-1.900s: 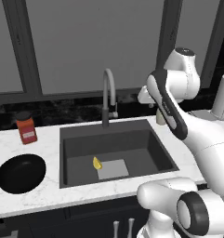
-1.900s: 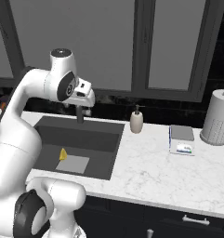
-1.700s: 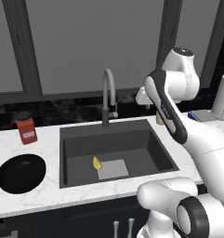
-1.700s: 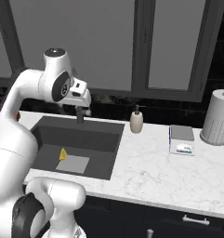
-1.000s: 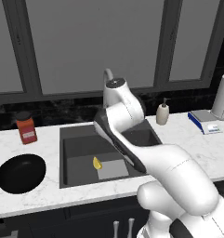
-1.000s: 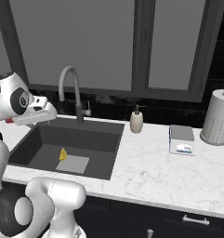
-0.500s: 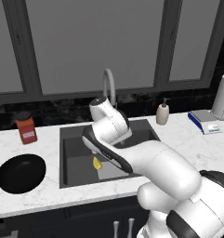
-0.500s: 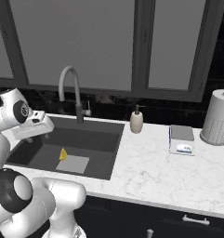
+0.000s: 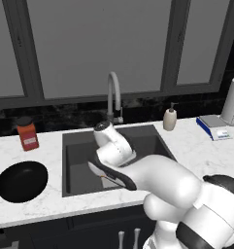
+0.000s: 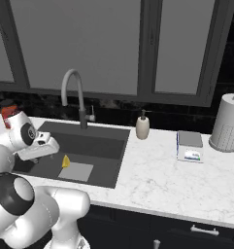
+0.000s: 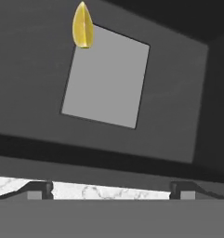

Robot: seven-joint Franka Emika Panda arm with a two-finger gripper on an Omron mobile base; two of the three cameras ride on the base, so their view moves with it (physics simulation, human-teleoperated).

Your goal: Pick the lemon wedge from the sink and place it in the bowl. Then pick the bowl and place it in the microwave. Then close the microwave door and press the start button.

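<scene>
Down over the sink [image 10: 101,146], my arm's hanging above the near edge. Bowl [image 9: 21,181] sits out on the counter at 9 o'clock, nothing in it. My gripper [image 11: 112,188] has its 2 tips spread wide, holding nothing. Lemon wedge [image 11: 83,25] is up at 12 o'clock in the hand view, touching the mat's [image 11: 106,79] corner. Risk: it's tiny and curved, so an off-center pinch could squirt it away.

The yellow lemon wedge [image 11: 82,25] lies in the dark sink [image 10: 106,146]; the black bowl [image 9: 21,181] sits empty.
</scene>
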